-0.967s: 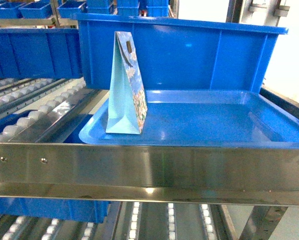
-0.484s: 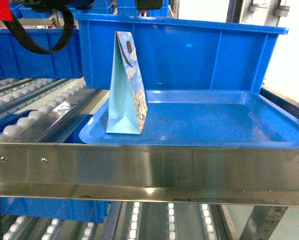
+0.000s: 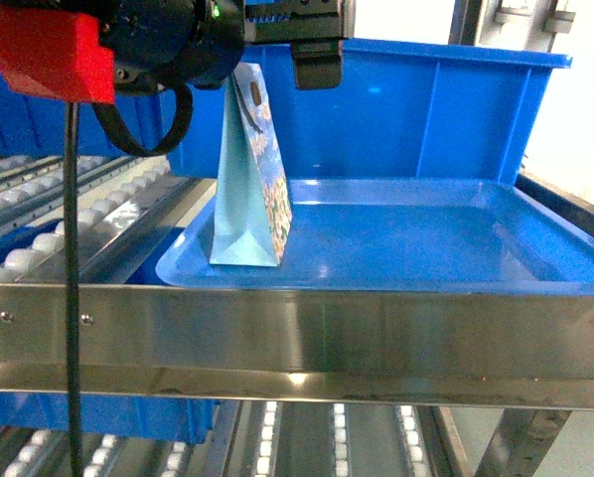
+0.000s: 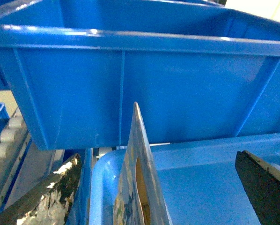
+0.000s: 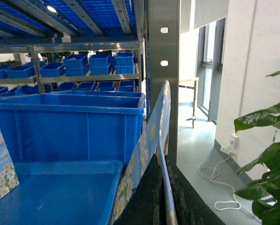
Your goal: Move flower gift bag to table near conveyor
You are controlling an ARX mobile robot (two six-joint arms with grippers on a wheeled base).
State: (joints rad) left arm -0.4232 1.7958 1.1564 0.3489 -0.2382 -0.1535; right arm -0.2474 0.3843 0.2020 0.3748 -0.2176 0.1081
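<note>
My left claw [image 4: 156,185] hangs spread wide. Its wrist view shows the flower gift bag's [image 3: 245,189] thin top edge between scuffed fingers [image 4: 51,197]. The head view shows the glossy paper bag upright in a smooth blue tray [image 3: 426,248] on the steel conveyor [image 3: 69,234]. Only the right wrist view shows my right claw [image 5: 163,197], clenched on another flat floral bag [image 5: 151,136].

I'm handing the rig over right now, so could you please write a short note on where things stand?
Left gripper: open, fingers either side of the flower gift bag's top edge, not closed on it.
Right gripper: shut on a thin floral-printed piece, apparently another bag; out of the head view.
The flower gift bag stands upright at the left end of the blue tray on the conveyor, in front of a blue bin.
A table is in view in the background of the right wrist view.
Done: left approach.
Left: close on the bag, lift, carry it to the table, release.
</note>
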